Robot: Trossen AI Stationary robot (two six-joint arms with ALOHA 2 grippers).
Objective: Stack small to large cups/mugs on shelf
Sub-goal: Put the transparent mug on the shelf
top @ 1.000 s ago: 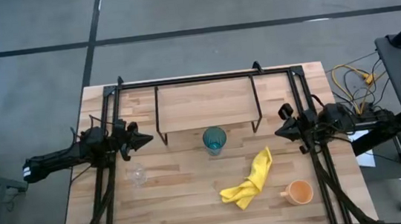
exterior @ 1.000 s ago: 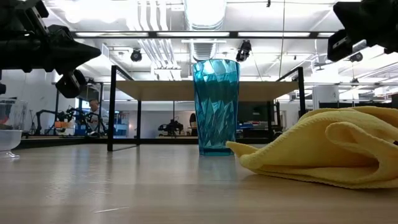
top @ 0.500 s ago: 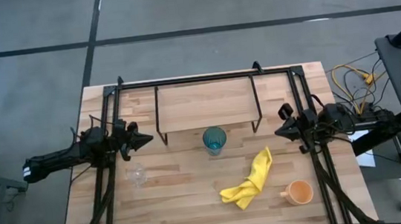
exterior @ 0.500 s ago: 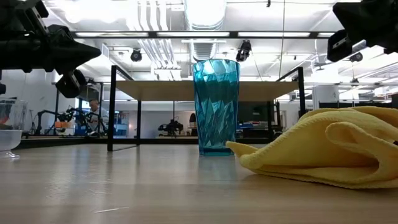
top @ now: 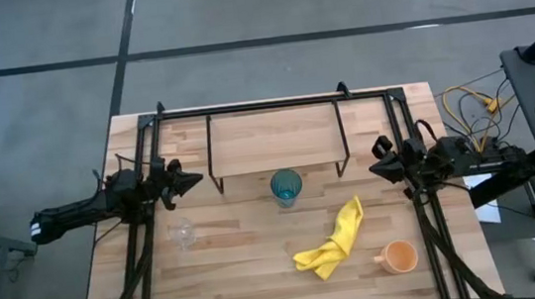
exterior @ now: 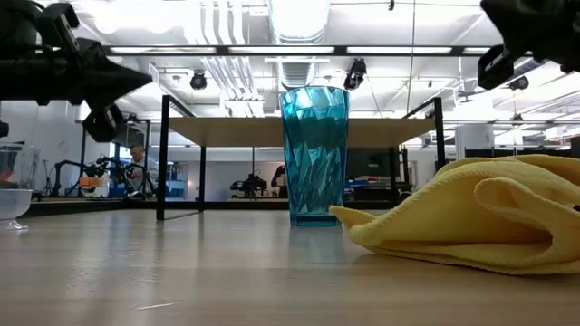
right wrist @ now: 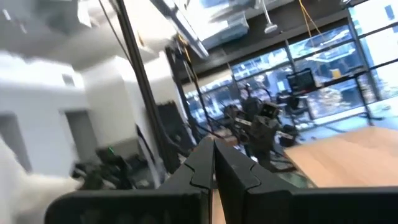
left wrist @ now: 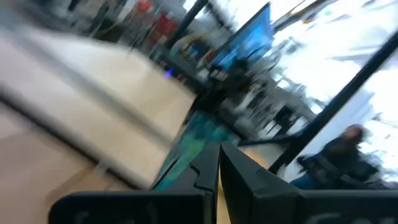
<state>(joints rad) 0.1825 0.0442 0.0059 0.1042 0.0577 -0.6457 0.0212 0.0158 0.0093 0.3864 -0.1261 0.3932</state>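
Note:
The teal tumbler (top: pixel 286 185) (exterior: pixel 314 154) stands upright on its base on the table, just in front of the shelf (top: pixel 271 139), a light-wood board on black legs. The small clear glass cup (top: pixel 184 234) stands near the left side. At the near right, the orange mug (top: pixel 398 255) sits upright. My left gripper (top: pixel 197 181) (left wrist: pixel 218 163) hovers shut above the table, left of the tumbler and beyond the glass cup. My right gripper (top: pixel 373 168) (right wrist: pixel 213 155) hovers shut to the tumbler's right, beyond the mug.
A crumpled yellow cloth (top: pixel 334 242) (exterior: pixel 471 213) lies between the tumbler and the mug. A black frame (top: pixel 253 104) runs along the far edge and down both sides of the table. Bare wood (top: pixel 251 281) stretches along the near edge.
Both arms have stirred slightly. The left gripper has edged toward the far edge, and the right gripper has edged toward the far edge too. Both have stayed shut, and the cups and cloth have not moved.

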